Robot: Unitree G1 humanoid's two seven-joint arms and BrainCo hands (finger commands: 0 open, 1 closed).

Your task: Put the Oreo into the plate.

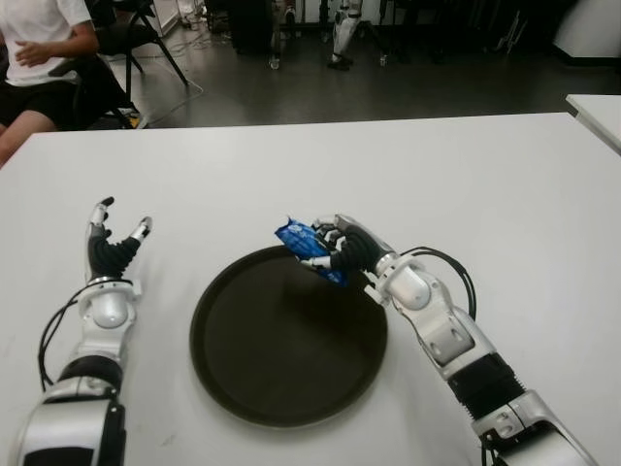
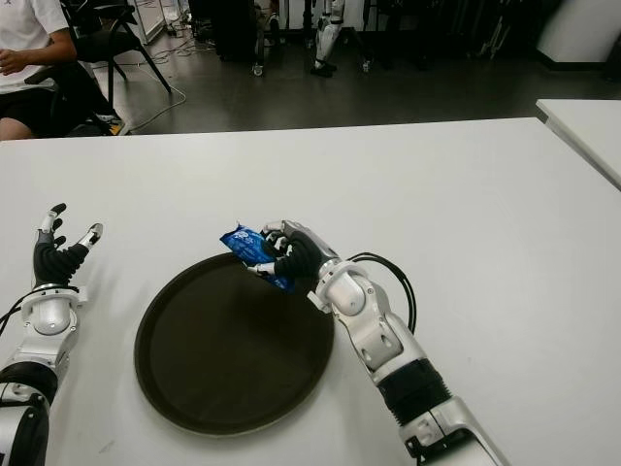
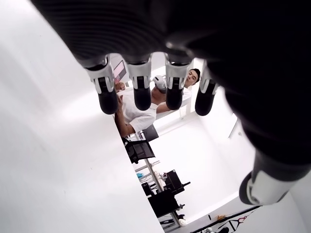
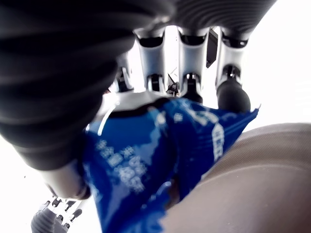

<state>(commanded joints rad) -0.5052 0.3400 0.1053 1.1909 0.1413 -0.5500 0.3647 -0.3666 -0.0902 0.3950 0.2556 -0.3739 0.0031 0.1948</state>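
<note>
- Oreo packet (image 1: 309, 250): a blue wrapper with white lettering, clasped in the right hand and held above the far right rim of the plate; its lower end hangs over the plate's interior, and whether it touches the rim cannot be told.
- Right hand (image 1: 347, 248): fingers (image 4: 232, 94) curled over the top of the packet, with the thumb pressing from beneath, as the right wrist view shows; the forearm runs back toward the near right corner of the table, a black cable looping beside the wrist.
- Plate (image 1: 233, 379): a round, dark, shallow dish with a raised rim, lying on the table near its front edge, between the two arms; its interior holds nothing but the packet's shadow.
- Left hand (image 1: 113, 248): shown to the left of the plate, well apart from it, toward the near left corner; fingers spread and holding nothing, tips pointing to the table's far edge.
- Table (image 1: 417, 175): a plain white matte surface filling most of both eye views; a second white tabletop (image 1: 597, 112) shows beyond its far right corner.
- Room: a dark grey floor (image 1: 388, 87) lies behind the far edge, with black equipment stands and cables on it.
- Person (image 1: 39, 49): seated on a chair past the far left corner, in a white shirt and dark shorts.
</note>
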